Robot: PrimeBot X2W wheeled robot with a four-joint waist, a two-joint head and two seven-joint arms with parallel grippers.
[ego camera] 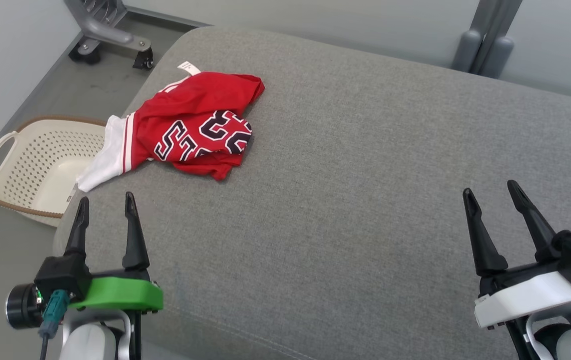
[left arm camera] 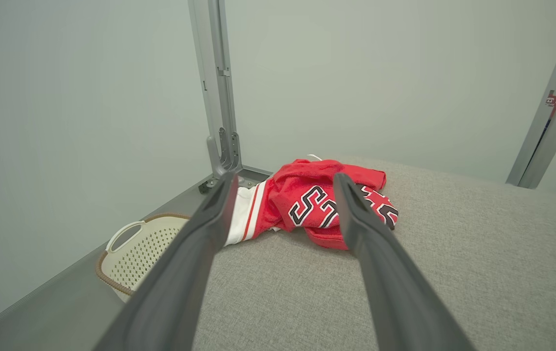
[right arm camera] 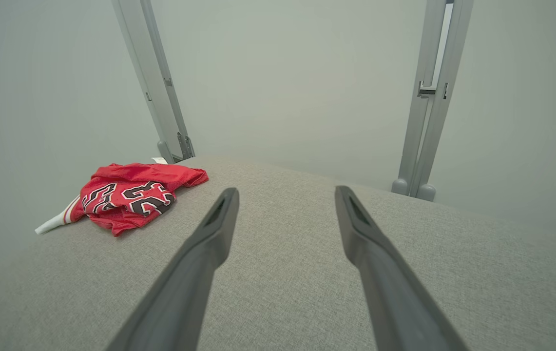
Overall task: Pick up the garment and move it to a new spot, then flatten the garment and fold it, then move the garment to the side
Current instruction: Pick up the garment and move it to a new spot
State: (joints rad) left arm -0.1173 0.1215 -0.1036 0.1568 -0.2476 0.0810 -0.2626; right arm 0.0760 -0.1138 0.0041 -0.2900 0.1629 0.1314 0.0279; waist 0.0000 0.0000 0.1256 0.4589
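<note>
Left hand (ego camera: pixel 106 197) and right hand (ego camera: pixel 489 187) both hang released and empty at the near edge. Judged step: the first pick-up, not begun. The garment (ego camera: pixel 190 125) lies crumpled at the far left of the grey padded bench (ego camera: pixel 340 200), near ahead of the left hand and well apart from the right hand. The next move calls for a forward reach by the left hand and a pinch on a raised fold.

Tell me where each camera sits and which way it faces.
Head view: on the head, looking down on the cushion; left gripper and right gripper, open.
Left wrist view: left wrist, facing the garment beyond its fingers.
Right wrist view: right wrist, facing across the cushion past its fingers.
Shared: all show the garment.
</note>
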